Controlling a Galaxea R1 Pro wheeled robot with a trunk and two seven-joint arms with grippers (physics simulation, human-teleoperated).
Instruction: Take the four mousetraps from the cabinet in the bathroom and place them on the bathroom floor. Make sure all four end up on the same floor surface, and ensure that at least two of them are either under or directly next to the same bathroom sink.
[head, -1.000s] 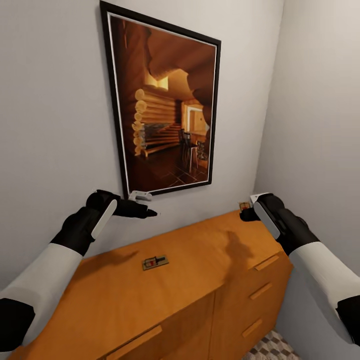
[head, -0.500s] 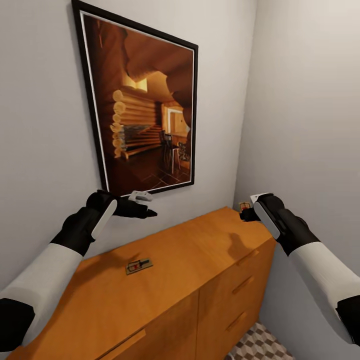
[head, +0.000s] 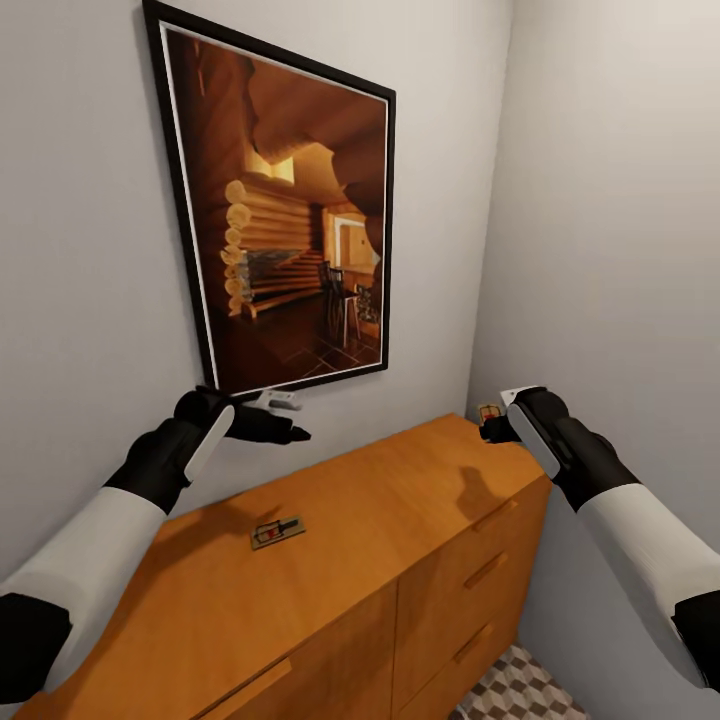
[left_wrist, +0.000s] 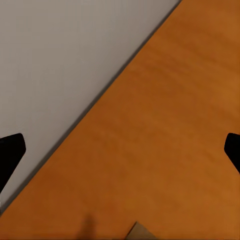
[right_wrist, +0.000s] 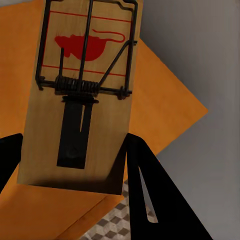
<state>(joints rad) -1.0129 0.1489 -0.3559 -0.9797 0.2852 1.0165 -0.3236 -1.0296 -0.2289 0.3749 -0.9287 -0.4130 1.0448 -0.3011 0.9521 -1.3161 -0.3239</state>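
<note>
Left pincer (head: 290, 418) dipped slightly, right pincer (head: 487, 427) gripping mousetrap (right_wrist: 80, 95) lengthwise

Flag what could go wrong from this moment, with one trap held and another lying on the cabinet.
The right gripper pinches its mousetrap only at one end, so it may pivot or slip out during transport. The left gripper is open above the cabinet top, short of the second mousetrap; a flat trap on smooth wood may slide when grasped.

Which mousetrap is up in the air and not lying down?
The mousetrap held in the right gripper, above the cabinet's far corner. The other mousetrap lies flat on the cabinet top.
</note>
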